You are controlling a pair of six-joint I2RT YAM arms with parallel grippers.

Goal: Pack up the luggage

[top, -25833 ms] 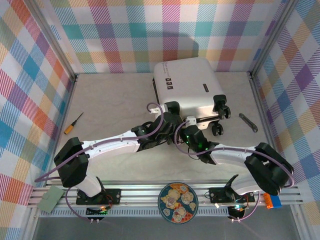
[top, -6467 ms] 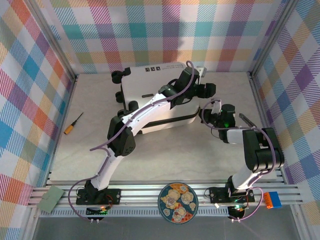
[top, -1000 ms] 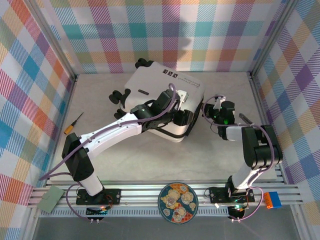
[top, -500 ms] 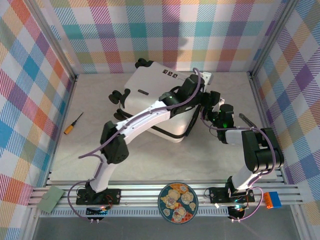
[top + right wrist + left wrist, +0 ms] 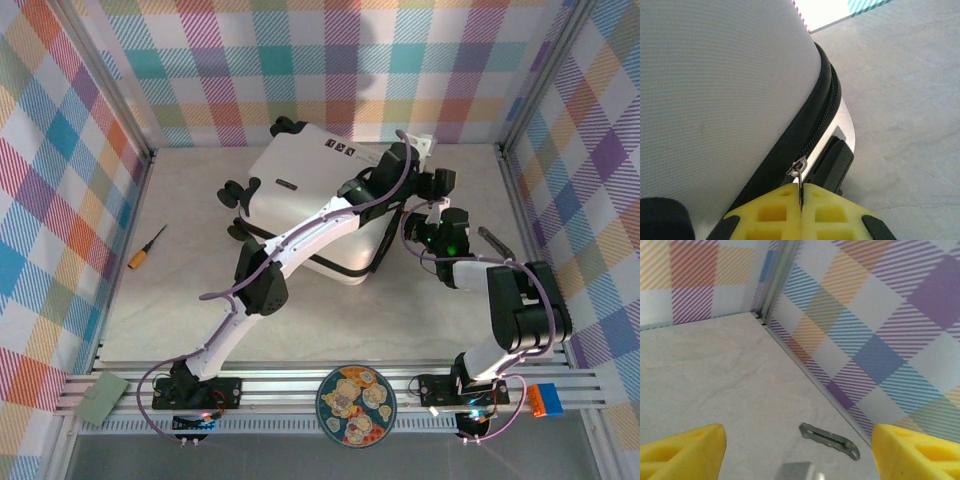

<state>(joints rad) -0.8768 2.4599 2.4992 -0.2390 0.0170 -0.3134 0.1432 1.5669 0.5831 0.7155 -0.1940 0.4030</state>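
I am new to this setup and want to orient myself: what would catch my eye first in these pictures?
The white luggage lies flat at the far middle of the table, with the left arm stretched across it. The right gripper is shut on its zipper pull at the right side, while the left gripper hangs open beyond it, facing the right wall. Bright plaid walls surround everything.

Top external: high behind the arm bases, looks down on the whole table (image 5: 200, 310). Left wrist: raised, faces the far right wall corner, its fingers (image 5: 685, 455) in the lower frame corners. It sees metal tool (image 5: 830, 440), same metal tool (image 5: 497, 244) at right of top view. Right wrist: very close on luggage (image 5: 715, 90) zipper pull (image 5: 799, 167); luggage (image 5: 320, 200) sits upper centre in top view.
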